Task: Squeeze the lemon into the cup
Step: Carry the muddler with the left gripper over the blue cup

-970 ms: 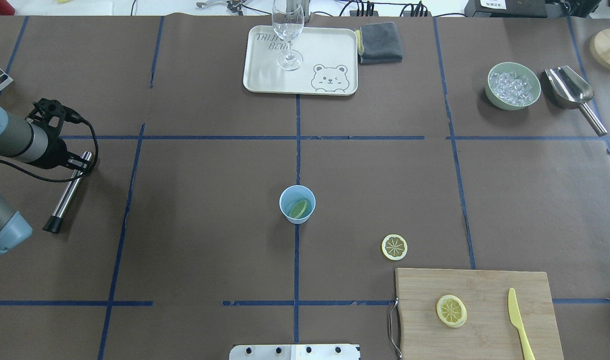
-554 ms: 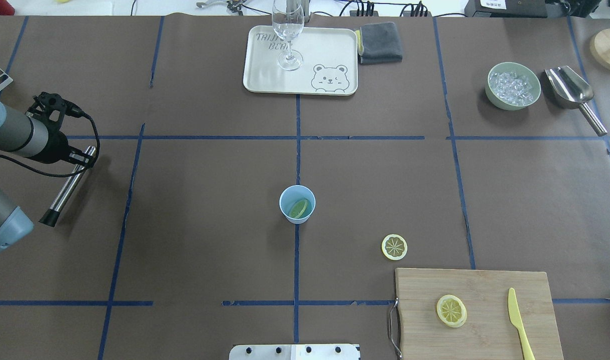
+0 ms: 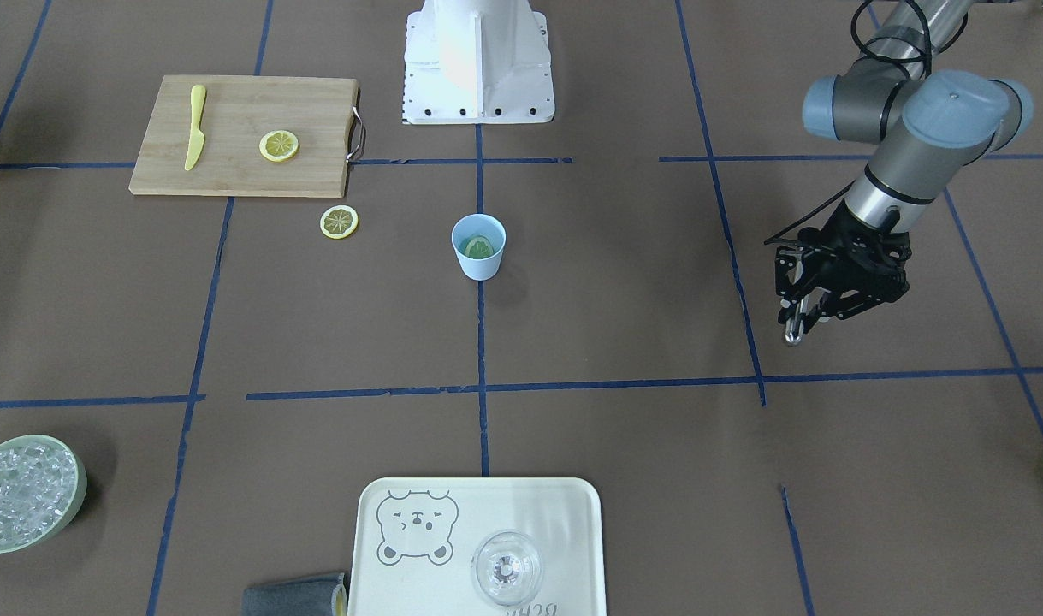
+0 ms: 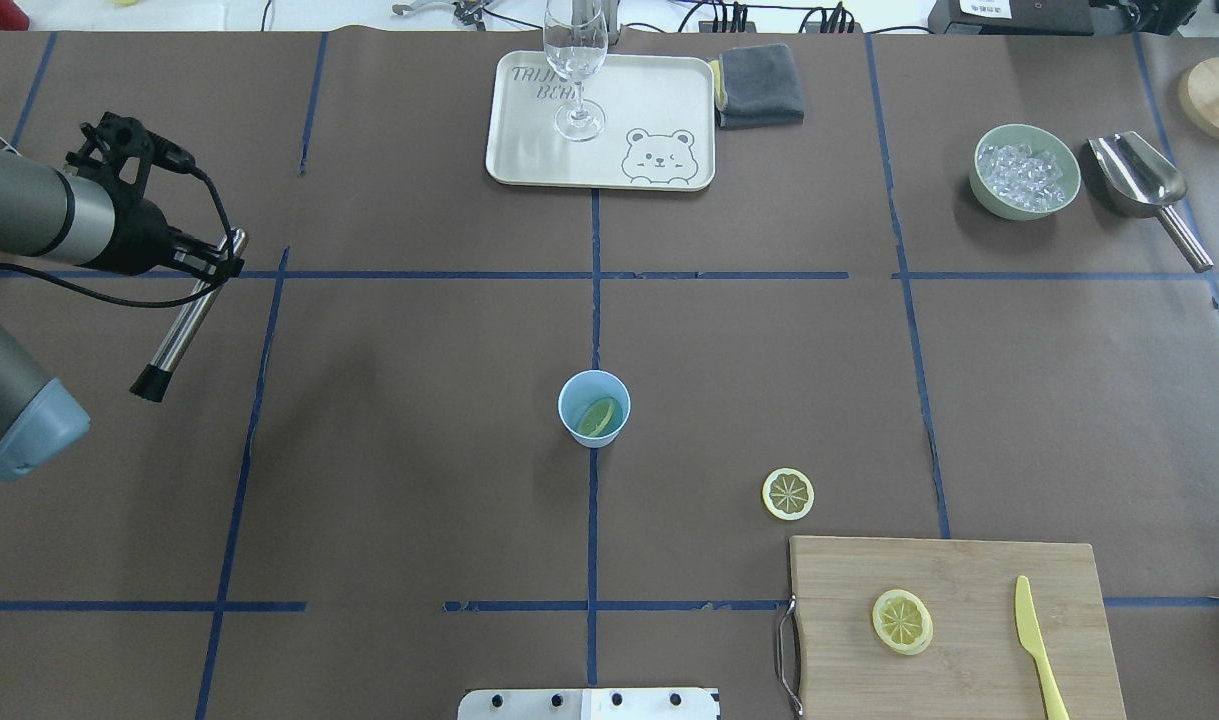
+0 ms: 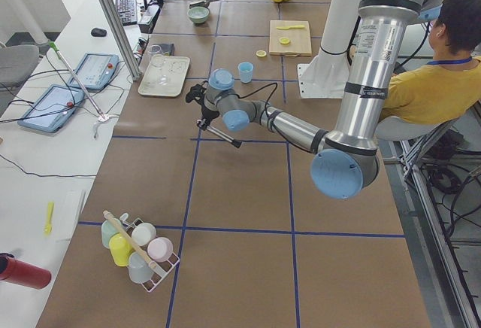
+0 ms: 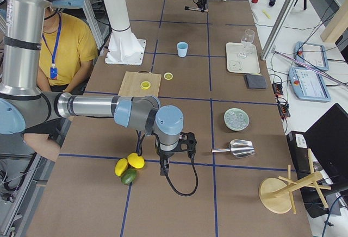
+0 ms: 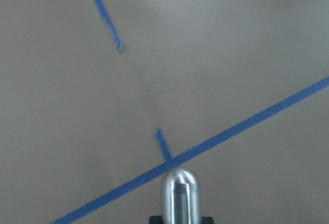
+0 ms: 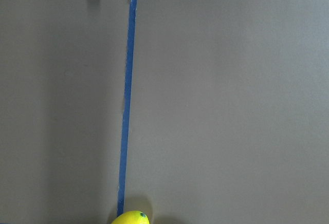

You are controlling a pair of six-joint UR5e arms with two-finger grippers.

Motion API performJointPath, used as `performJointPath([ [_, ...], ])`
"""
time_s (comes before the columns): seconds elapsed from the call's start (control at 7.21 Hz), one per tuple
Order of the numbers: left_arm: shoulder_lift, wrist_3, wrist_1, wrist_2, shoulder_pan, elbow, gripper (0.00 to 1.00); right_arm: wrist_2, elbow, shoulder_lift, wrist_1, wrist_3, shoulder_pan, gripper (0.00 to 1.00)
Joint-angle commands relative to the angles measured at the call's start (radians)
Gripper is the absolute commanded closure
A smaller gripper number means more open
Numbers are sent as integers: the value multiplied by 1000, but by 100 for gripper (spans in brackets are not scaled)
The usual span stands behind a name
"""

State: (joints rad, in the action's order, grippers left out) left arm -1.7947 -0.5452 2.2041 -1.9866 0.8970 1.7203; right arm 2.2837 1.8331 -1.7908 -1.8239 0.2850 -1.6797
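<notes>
The left gripper is clamped on a steel muddler, well apart from the cup, where a lemon slice already lies. Pressing seems the step in hand. Next, the muddler must reach the cup's mouth and stand upright.

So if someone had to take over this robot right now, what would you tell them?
Left jaws: shut on a metal rod, held off the table, far to the cup's left in the overhead view.
Right jaws: seen only from the side camera, beside whole citrus fruits at the table's end. Cannot tell whether they are open or shut.
Things: the blue cup stands mid-table with one lemon slice inside. A second slice lies on the table, and a third on the cutting board.
Done: a slice is in the cup.
Left: probably bring the rod over and press that slice. No juice can be made out.
</notes>
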Motion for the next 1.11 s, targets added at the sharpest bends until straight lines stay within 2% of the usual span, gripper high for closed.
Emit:
performJointPath([
  [0.0, -95, -13, 112, -4, 2, 50, 100, -1, 0, -12, 0, 0, -2, 0],
  [0.14, -113, -13, 159, 2, 0, 73, 100, -1, 0, -16, 0, 0, -5, 0],
  [0.28, -118, -45, 268, 61, -6, 81, 100, -1, 3, -21, 0, 0, -11, 0],
  [0.42, -136, -91, 446, 121, -21, 47, 100, -1, 3, -22, 0, 0, -20, 0],
  [0.55, -164, -94, 630, 127, -73, 1, 100, -1, 3, -22, 0, 0, -26, 0],
  [0.69, -178, -93, 752, 129, -91, -22, 100, -1, 3, -22, 0, -1, -29, 0],
  [0.83, -192, -88, 879, 168, -99, -42, 100, -3, 2, -22, 0, 0, -35, 0],
  [0.97, -230, -87, 989, 245, -181, -92, 100, -4, 2, -22, 0, -1, -35, 0],
])
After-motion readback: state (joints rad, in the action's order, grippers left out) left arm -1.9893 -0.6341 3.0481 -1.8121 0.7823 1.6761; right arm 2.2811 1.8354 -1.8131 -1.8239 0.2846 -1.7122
